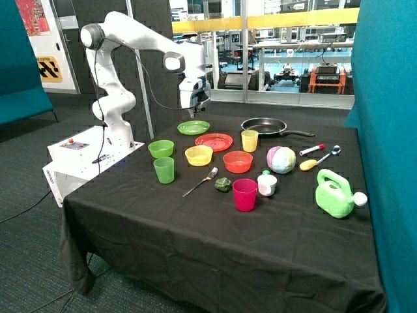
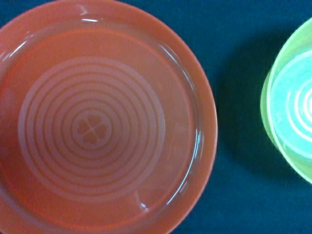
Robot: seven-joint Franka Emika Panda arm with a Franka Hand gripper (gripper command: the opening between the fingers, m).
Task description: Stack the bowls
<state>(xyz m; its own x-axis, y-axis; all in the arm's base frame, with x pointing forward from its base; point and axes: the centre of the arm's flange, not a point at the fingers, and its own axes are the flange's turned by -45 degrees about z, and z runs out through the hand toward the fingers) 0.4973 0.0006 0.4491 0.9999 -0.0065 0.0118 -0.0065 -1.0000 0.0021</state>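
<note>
You have no stacking yet: green bowl (image 1: 161, 148), yellow bowl (image 1: 199, 155), orange bowl (image 1: 238, 161) sit apart on the worktop (image 1: 195, 222); tool (image 1: 194, 99) hangs above the plates, grip empty, open or closed state not discernible.

White jointed arm (image 1: 117, 72), black cable (image 1: 99, 98)

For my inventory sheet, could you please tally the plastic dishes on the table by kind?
Bowls: 3 – green bowl, yellow bowl, orange bowl
Plates: 2 – green plate, red plate
Cups: 3 – green cup, yellow cup, pink cup
Total: 8
</note>
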